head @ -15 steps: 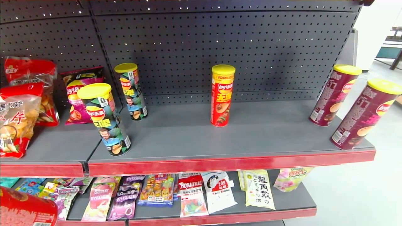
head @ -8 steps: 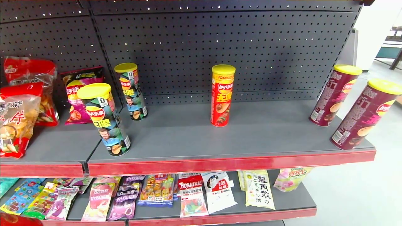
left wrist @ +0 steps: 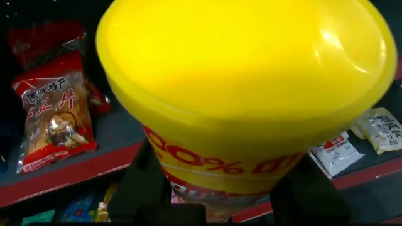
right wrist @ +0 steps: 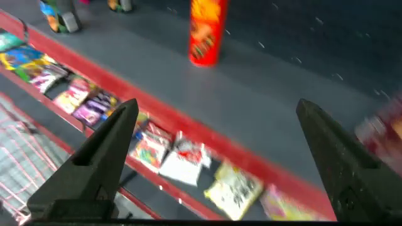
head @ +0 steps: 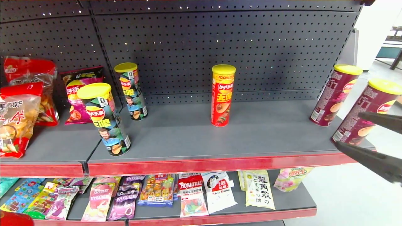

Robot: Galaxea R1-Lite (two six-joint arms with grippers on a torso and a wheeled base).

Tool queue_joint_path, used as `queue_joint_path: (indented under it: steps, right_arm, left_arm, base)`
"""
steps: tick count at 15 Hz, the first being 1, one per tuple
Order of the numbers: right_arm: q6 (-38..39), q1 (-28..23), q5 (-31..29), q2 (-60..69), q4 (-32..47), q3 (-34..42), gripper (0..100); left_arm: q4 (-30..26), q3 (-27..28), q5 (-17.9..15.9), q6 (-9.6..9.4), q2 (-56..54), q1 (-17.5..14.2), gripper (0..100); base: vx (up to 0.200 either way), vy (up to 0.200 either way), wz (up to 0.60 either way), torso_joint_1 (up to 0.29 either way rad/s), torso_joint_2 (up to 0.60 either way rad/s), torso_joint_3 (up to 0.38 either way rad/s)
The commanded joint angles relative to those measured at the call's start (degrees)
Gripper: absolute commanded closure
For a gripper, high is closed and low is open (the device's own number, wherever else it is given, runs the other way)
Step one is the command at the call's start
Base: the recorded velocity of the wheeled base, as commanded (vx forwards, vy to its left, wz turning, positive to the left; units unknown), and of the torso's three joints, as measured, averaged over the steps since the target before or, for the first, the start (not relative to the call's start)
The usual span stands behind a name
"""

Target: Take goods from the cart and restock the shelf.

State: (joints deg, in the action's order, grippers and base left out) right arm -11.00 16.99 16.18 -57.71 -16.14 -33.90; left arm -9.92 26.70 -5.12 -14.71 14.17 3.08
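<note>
While the left gripper [left wrist: 232, 194] has its fingers closed on the lower body of a tall red cardboard crisp tube with a yellow plastic lid [left wrist: 245, 81], the tube sits low in front of the left end of the grey metal shelf with the red front lip [head: 220, 163]. Lid glossy, round, undented; yellow band beneath printed in red. Judged step: carry up and place. Lift clear of the lip first, keep the tube upright, and aim for the bare stretch beside the matching red tube [head: 222, 95] mid-shelf, well apart from the nearer green-patterned tube [head: 105, 119]. Let go only with the base flat. Note the right gripper [head: 348, 128]: fingers spread wide, holding nothing, by the shelf's right front corner, just beside the front maroon tube [head: 373, 97]. A knock there could topple it.
</note>
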Motion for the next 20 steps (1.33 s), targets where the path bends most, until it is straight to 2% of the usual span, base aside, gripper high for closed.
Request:
queue_joint_path:
  steps: [1, 2, 4, 9, 12, 20]
  right_arm:
    - [0.9, 7.6, -2.6, -25.9, -15.5, -6.9, 0]
    - [1.3, 8.5, -4.8, -31.0, -19.8, -8.5, 0]
    - [4.2, 8.9, -6.9, -37.3, -23.1, -13.0, 0]
    - [6.7, 10.3, -9.2, -47.0, -23.4, -25.1, 0]
    - [7.9, 11.6, -11.7, -49.8, -23.4, -27.8, 0]
    - [8.7, 12.3, -13.6, -57.2, -23.4, -36.8, 0]
  left_arm:
    - [-0.1, 1.1, 0.0, 0.04, 1.8, 0.0, 100]
    - [-0.1, 0.9, 0.1, 0.04, 1.7, 0.0, 100]
    - [-0.1, 1.2, 0.5, -0.05, 1.8, 0.0, 100]
    - [-0.2, 1.2, 2.0, -0.14, 1.8, 0.0, 100]
    - [-0.2, 1.2, 2.0, -0.23, 2.2, 0.0, 100]
    - [-0.1, 1.1, 3.9, -0.32, 2.3, 0.0, 100]
  base:
    - [0.000, 0.000, 0.00, 0.000, 0.00, 0.000]
    - [0.000, 0.000, 0.00, 0.000, 0.00, 0.000]
    - [0.000, 0.000, 0.00, 0.000, 0.00, 0.000]
    - [0.000, 0.000, 0.00, 0.000, 0.00, 0.000]
    - [0.000, 0.000, 0.00, 0.000, 0.00, 0.000]
    - [0.000, 0.000, 0.00, 0.000, 0.00, 0.000]
